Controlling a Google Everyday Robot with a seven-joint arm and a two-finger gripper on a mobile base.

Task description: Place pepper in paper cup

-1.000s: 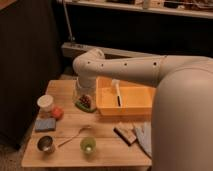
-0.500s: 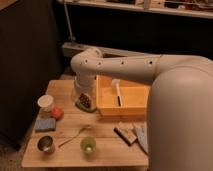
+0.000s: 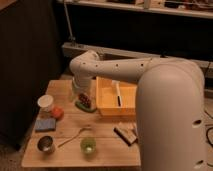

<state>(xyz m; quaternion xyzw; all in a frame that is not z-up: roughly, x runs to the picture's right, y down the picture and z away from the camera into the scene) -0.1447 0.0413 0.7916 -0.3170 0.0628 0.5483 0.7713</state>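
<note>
Your end effector (image 3: 84, 96) hung low over surface (image 3: 107, 150), just left of yellow bin (image 3: 111, 105), fingers apart. Pepper (image 3: 81, 105) lay right beneath it, beside dark reddish lump (image 3: 88, 100); contact with pepper impossible to tell. Paper cup (image 3: 46, 103) stood upright, left of pepper and apart from it, with orange ball (image 3: 57, 113) just beside cup. Metal cup (image 3: 46, 144) and green cup (image 3: 88, 146) sat near front edge.

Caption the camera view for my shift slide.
Gripper hangs low over the wooden table, between the short white paper cup and the yellow rectangular bin.
</note>
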